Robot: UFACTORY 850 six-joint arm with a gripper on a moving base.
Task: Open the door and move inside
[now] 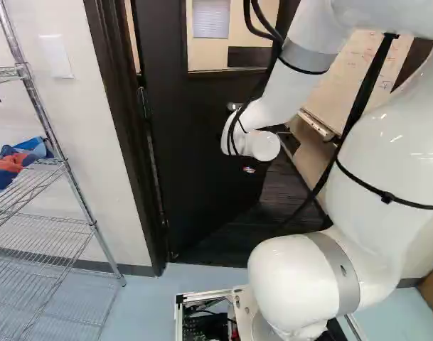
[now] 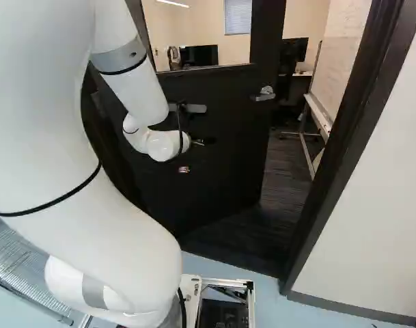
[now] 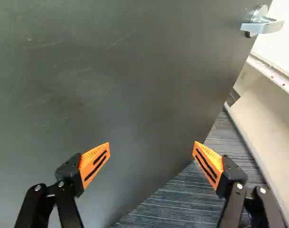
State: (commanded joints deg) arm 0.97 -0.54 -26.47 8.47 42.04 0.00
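Left base view: the dark door (image 1: 195, 142) fills the middle of the frame, partly open and angled into the room beyond, its hinge side at center left. Our white arm (image 1: 294, 78) reaches from lower right across to the upper middle, its wrist in front of the door. At far left we see a wire rack (image 1: 94, 224) with blue and orange cloth (image 1: 13, 162) on it.

In the right base view, we find the lever handle (image 2: 264, 96) at upper right of center, near the door's free edge. An opening shows between that edge and the dark door frame (image 2: 341, 147) at right; 2 monitors (image 2: 199, 55) stand in the room beyond.

In the wrist view, our claw (image 3: 152, 144) holds its 2 orange-padded fingers wide apart. The door panel lies ahead, and the handle is well apart from both fingers, beyond the finger nearer the whiteboard (image 3: 265, 111).
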